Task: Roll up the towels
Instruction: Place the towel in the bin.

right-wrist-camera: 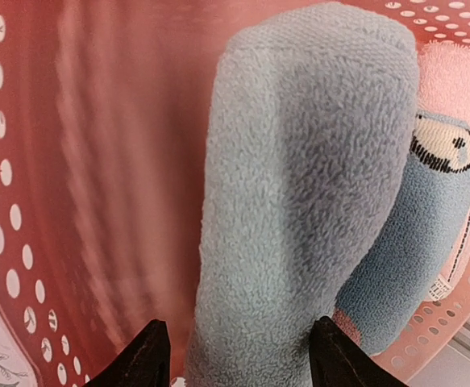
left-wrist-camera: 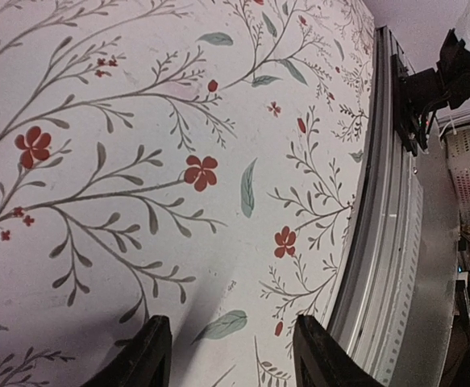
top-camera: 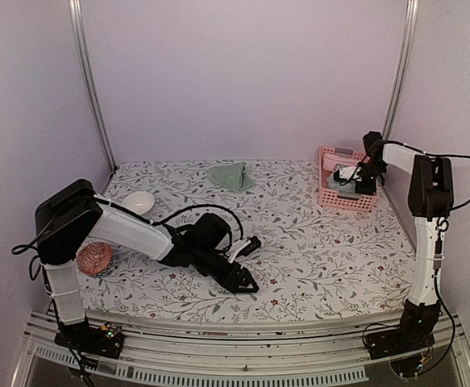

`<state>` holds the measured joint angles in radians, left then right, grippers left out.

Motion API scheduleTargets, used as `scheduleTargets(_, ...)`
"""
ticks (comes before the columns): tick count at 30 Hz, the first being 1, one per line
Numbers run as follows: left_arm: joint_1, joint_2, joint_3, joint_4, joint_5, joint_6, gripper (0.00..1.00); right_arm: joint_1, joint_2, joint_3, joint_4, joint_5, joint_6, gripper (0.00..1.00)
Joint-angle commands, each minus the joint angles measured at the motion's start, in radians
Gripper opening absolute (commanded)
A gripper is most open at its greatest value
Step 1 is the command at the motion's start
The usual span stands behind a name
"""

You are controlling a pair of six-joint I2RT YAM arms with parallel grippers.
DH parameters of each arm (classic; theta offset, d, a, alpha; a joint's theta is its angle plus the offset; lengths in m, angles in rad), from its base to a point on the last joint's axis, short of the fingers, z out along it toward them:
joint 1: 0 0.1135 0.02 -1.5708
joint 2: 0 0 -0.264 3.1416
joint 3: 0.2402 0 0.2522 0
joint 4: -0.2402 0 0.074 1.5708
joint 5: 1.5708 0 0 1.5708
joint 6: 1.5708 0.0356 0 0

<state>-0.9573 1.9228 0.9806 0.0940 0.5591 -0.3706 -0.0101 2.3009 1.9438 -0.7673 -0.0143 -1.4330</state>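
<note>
A pale sage-green towel (top-camera: 230,175) lies crumpled on the table at the back middle. My right gripper (top-camera: 349,179) reaches into the pink basket (top-camera: 331,197). In the right wrist view its jaws (right-wrist-camera: 239,334) stand open around a rolled pale grey-green towel (right-wrist-camera: 299,161) that stands in the basket (right-wrist-camera: 97,161). A rolled blue towel (right-wrist-camera: 412,242) with a black-and-cream face patch sits just to the right of it. My left gripper (top-camera: 245,282) lies low over the table near the front edge, open and empty (left-wrist-camera: 233,330).
A pink towel (right-wrist-camera: 460,72) lies behind the blue one in the basket. A white bowl (top-camera: 140,201) and a reddish ball (top-camera: 94,258) sit at the left. The metal rail (left-wrist-camera: 388,242) of the table's front edge runs close to my left gripper.
</note>
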Motion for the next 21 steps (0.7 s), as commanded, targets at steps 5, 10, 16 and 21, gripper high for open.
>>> scheduleTargets(5,0.005,-0.029,-0.011,0.025,0.013,0.007,0.54,-0.008,-0.081,0.052,-0.138,-0.08,0.039,0.61)
scheduleTargets(10,0.003,-0.031,-0.015,0.029,0.016,0.001,0.54,-0.008,-0.065,0.093,-0.2,-0.121,0.074,0.59)
scheduleTargets(16,0.002,-0.035,-0.022,0.03,0.01,-0.001,0.54,-0.009,-0.041,0.154,-0.28,-0.167,0.087,0.1)
scheduleTargets(21,0.0,-0.031,-0.025,0.043,0.009,-0.009,0.54,-0.009,0.026,0.205,-0.319,-0.132,0.124,0.03)
